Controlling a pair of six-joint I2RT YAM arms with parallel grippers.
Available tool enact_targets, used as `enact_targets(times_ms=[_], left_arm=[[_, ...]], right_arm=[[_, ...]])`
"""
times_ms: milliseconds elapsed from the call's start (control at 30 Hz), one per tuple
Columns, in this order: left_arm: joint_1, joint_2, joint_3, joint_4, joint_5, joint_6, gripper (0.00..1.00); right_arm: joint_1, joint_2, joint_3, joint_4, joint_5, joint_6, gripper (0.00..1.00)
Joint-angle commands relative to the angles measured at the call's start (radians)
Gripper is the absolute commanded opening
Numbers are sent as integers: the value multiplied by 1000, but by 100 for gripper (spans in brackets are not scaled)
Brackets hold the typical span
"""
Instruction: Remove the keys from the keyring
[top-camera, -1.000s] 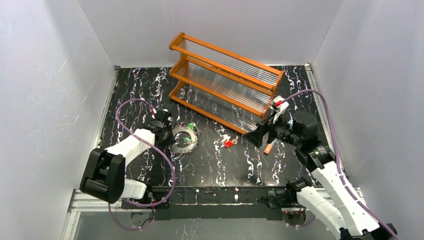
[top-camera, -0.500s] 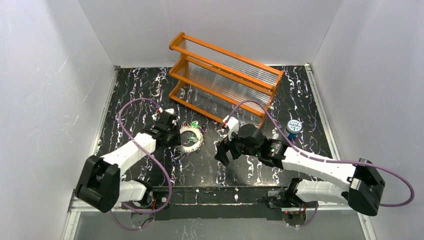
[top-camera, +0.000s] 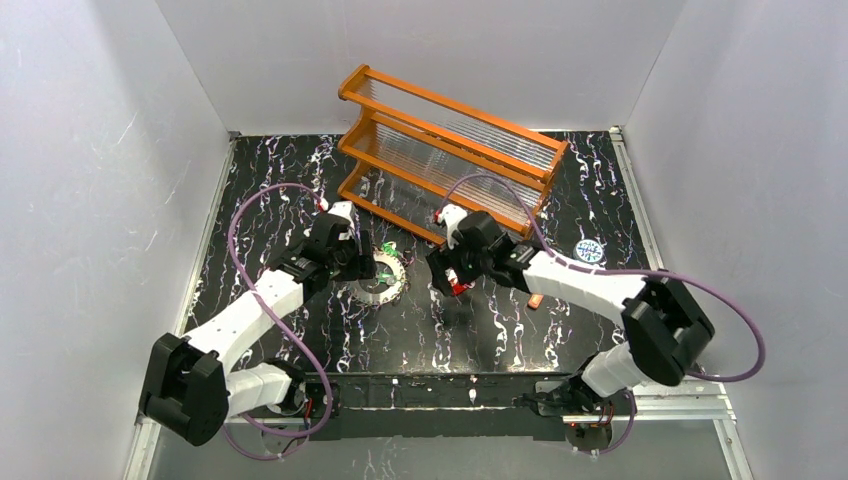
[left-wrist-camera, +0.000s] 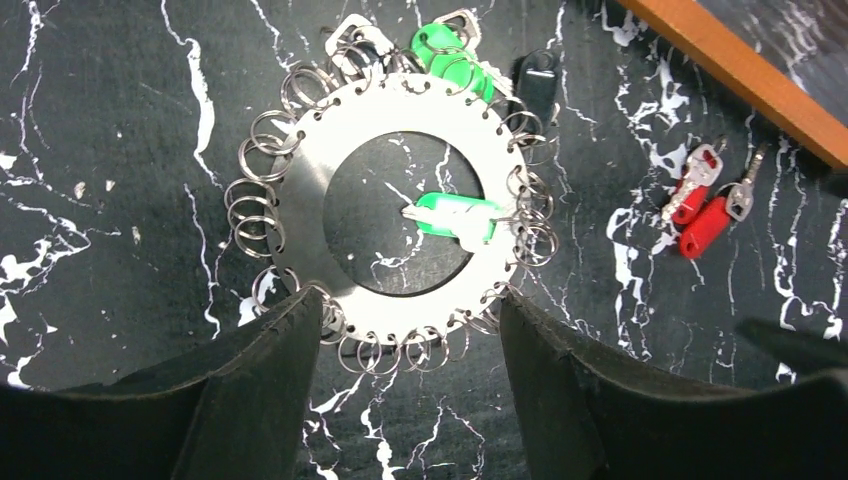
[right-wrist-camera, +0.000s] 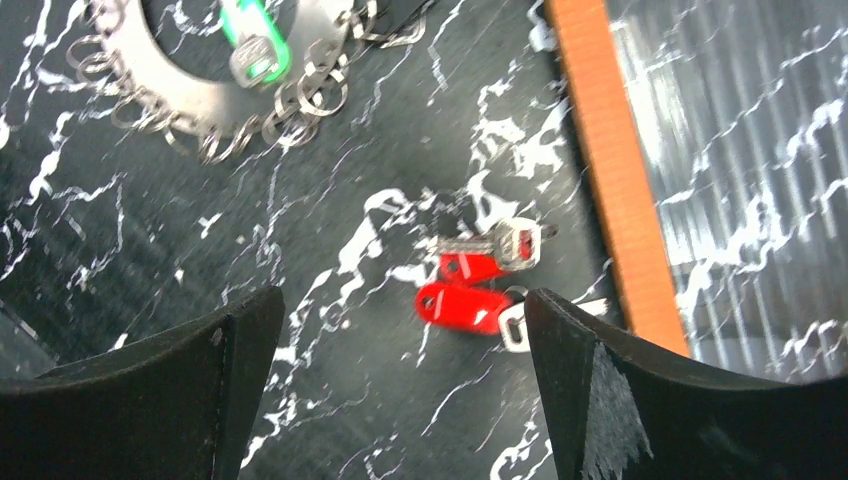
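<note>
The keyring (left-wrist-camera: 300, 200) is a flat silvery-grey smooth-edged ring lying on the black marbled table, its rim hung with many small wire rings. One green key (left-wrist-camera: 455, 215) lies across its open centre, and more green keys (left-wrist-camera: 450, 60) sit at its far edge. Two red keys (right-wrist-camera: 465, 295) lie loose to the right of the ring, near the rack's foot. My left gripper (left-wrist-camera: 410, 310) is open, its fingertips either side of the ring's near edge. My right gripper (right-wrist-camera: 400, 310) hangs open just over the red keys (top-camera: 458, 287). From above, the keyring (top-camera: 383, 278) lies between both grippers.
An orange wire rack (top-camera: 450, 165) stands tilted behind the keys; its bottom rail (right-wrist-camera: 610, 170) runs close to the red keys. A blue-white patterned lid (top-camera: 589, 250) and a small orange-capped tube (top-camera: 536, 300) lie to the right.
My left gripper was shut by the ring's left edge and has opened, with the ring shifted slightly right. The right arm swung in from the right side to above the red keys.
</note>
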Motion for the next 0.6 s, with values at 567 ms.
enact_targets(times_ms=[567], left_arm=[[-61,177,12,171,241,-29,66]], right_arm=[[-336,226,66,78,-178,-77,99]])
